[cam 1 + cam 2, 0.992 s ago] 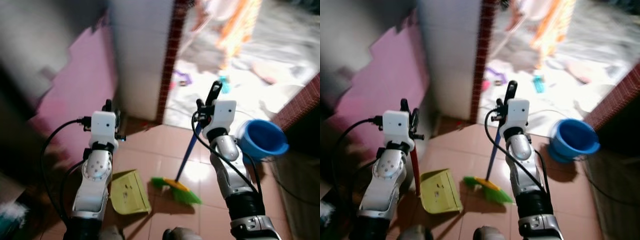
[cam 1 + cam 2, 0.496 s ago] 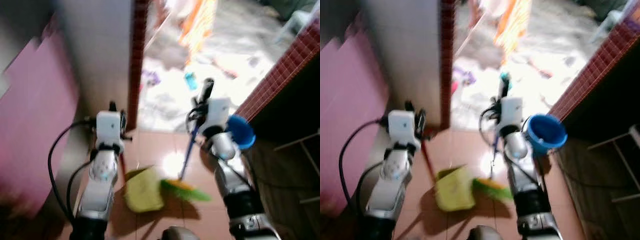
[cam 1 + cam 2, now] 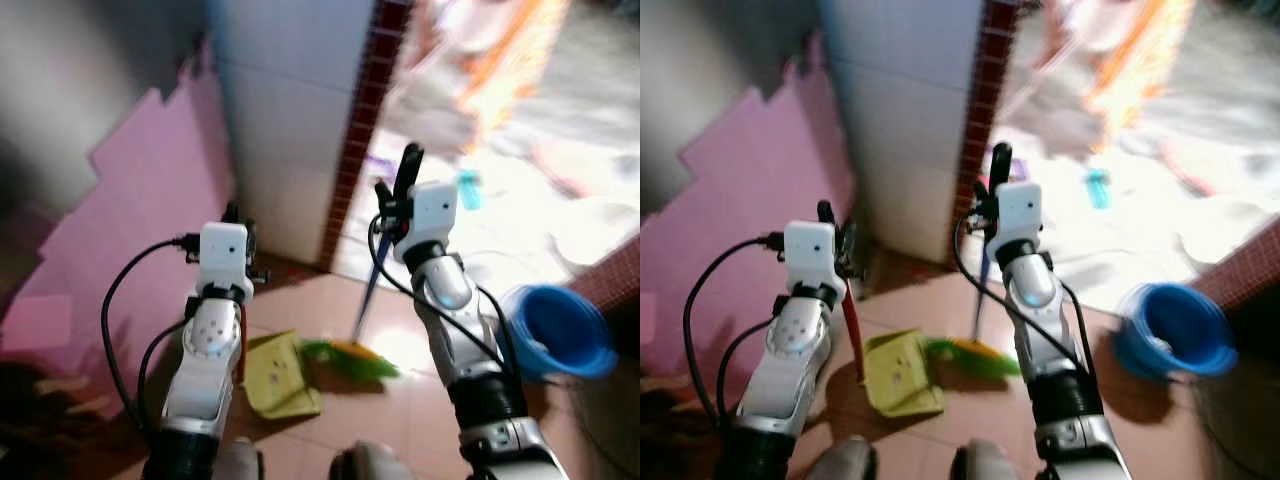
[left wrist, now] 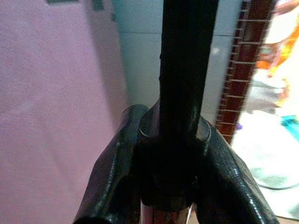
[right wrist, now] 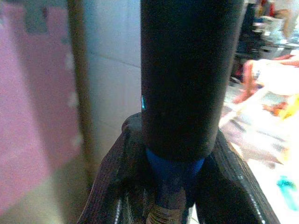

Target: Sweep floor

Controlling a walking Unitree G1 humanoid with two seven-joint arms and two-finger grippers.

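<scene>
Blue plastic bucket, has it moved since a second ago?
No. The blue plastic bucket sits beside the red-tiled low wall just as before; the whole picture shifted because the camera turned.

A broom [image 3: 372, 290] with a blue shaft, black top grip and green-and-yellow bristles is held upright, slightly tilted, in the right gripper [image 5: 170, 154], its head resting on the tiled floor below and ahead of that gripper. A yellow-green dustpan [image 3: 898, 374] on a red handle is held by the left gripper [image 4: 163, 154]; it is set on the floor just below, touching the bristles.
</scene>
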